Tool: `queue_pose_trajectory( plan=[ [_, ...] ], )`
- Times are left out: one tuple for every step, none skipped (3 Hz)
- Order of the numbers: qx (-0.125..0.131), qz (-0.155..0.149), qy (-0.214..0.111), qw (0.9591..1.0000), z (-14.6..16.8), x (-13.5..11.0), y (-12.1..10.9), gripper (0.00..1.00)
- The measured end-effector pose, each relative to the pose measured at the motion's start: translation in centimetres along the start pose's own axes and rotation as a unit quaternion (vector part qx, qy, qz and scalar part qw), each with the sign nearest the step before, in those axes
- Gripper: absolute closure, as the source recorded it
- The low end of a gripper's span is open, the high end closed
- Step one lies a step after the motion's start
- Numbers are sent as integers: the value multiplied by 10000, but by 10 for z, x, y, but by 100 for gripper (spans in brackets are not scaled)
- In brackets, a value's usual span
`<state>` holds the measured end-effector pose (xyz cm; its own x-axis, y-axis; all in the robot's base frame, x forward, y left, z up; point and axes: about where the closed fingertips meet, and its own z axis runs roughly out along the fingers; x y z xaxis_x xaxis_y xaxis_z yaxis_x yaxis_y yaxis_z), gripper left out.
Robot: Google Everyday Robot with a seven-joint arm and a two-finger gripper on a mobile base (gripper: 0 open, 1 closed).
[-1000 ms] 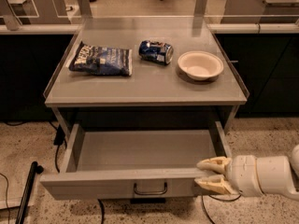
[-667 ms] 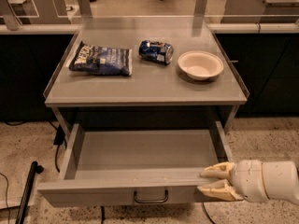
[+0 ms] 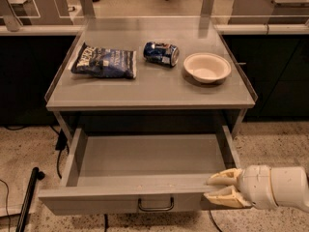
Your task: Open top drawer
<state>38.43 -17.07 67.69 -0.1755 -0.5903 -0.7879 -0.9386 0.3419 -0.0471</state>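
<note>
The top drawer [image 3: 145, 161] is a wide grey metal drawer pulled far out from under the grey table top [image 3: 145, 91]. Its shallow tray holds nothing. A small dark loop handle [image 3: 155, 205] sits at the middle of its flat front. My gripper [image 3: 208, 188], cream-coloured on a white wrist, comes in from the right. It is partly open over the top edge of the drawer front, right of the handle, one finger [image 3: 226, 177] inside the tray and one outside. No other drawers show.
On the table top lie a blue chip bag [image 3: 104, 62], a blue can [image 3: 161, 53] on its side and a white bowl [image 3: 206, 66]. A black pole [image 3: 28, 197] and cables are on the speckled floor at left. Dark cabinets stand behind.
The drawer front has come a little further out towards the camera over the last second, with my gripper moving along with it. Since the later earlier frame, almost nothing has shifted.
</note>
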Motion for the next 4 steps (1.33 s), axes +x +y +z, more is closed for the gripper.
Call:
queue_pose_trajectory(
  plan=[
    [0, 0, 0, 10000, 0, 0, 0, 32],
    [0, 0, 0, 10000, 0, 0, 0, 8],
    [-1, -1, 0, 10000, 0, 0, 0, 0],
    [-1, -1, 0, 10000, 0, 0, 0, 0]
  ],
)
